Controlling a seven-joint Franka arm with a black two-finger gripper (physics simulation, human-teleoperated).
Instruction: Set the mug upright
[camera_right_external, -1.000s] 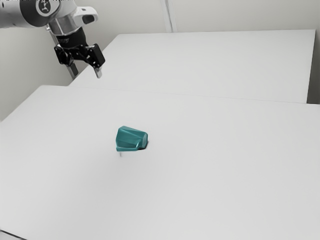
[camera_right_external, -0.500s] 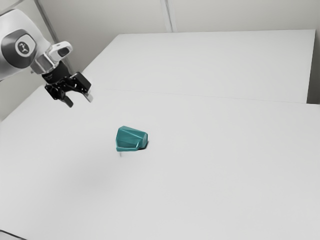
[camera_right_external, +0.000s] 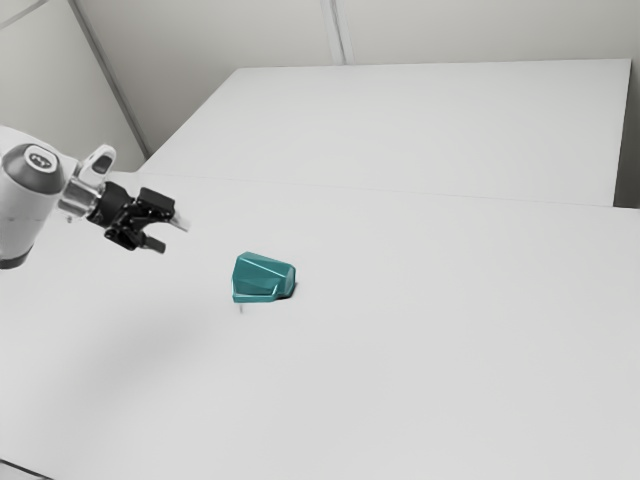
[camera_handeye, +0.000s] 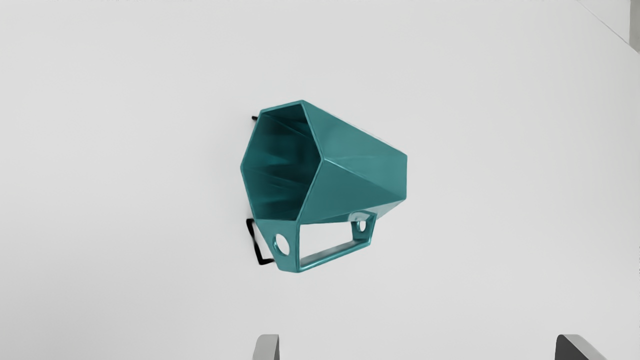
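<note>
1. One blue-green mug (camera_handeye: 357, 175) lies on its side on the white table (camera_right_external: 420, 360), not standing up.
2. Its wide mouth (camera_handeye: 282, 165) points to the exterior view's left, and its handle (camera_handeye: 290, 262) sticks out from its side.
3. The black gripper (camera_right_external: 168, 234) is up in the air near the mug, not touching it, with its two fingers spread wide apart.

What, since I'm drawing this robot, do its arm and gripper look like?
The arm is white and rounded, with a dark grey cap bearing a pale emblem, then a silvery collar. The gripper is black and blocky, its two fingers ending in grey.
</note>
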